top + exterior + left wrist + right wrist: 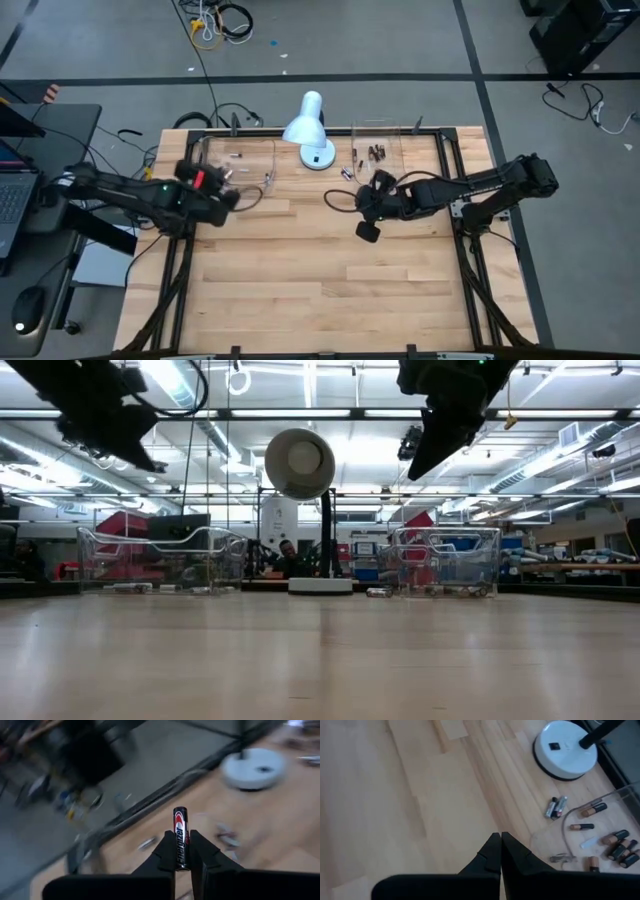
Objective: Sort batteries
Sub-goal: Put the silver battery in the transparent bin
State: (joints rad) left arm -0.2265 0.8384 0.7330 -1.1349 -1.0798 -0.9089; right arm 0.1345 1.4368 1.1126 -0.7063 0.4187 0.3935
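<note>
My left gripper (182,834) is shut on a black, silver and red battery (180,822) and hangs high over the table near the left clear tray (240,160). A few silvery batteries (237,157) lie in that tray. My right gripper (498,836) is shut on nothing, raised above bare wood in front of the right clear tray (378,150). Coppery-dark batteries (619,845) lie on that tray's floor. Two silvery batteries (555,807) rest on the table by the lamp base (566,749). My left gripper pinches the battery between its two fingers (167,851). The battery lies along the fingers, and its upper end (180,812) sticks out past the fingertips. It is lifted clear of the table.
The white desk lamp (310,128) stands between the two trays at the far edge, with its head (300,463) over the table. A cable (338,200) loops by the right gripper. The near half of the wooden table (320,290) is bare wood. A laptop (12,190) sits off the left edge.
</note>
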